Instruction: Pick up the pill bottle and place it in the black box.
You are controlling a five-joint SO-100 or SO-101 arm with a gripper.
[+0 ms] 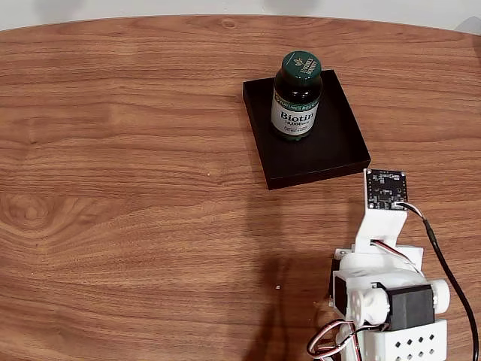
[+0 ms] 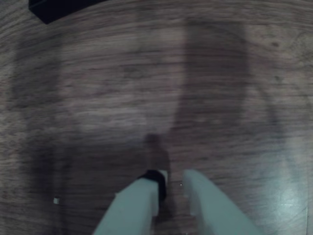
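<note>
In the fixed view the pill bottle stands upright inside the black box, toward its far-left part. The white arm sits at the lower right, so the bottle lies at about eleven o'clock from it, well apart. The white label reads "Biotin", with "NATURE'S BOUNTY" on a band above it; the green cap carries a leaf logo.

In the wrist view the gripper enters from six o'clock, its pale fingers nearly pressed together with nothing between them, above bare wood table. A corner of the black box shows at eleven o'clock, far from the tips.
</note>
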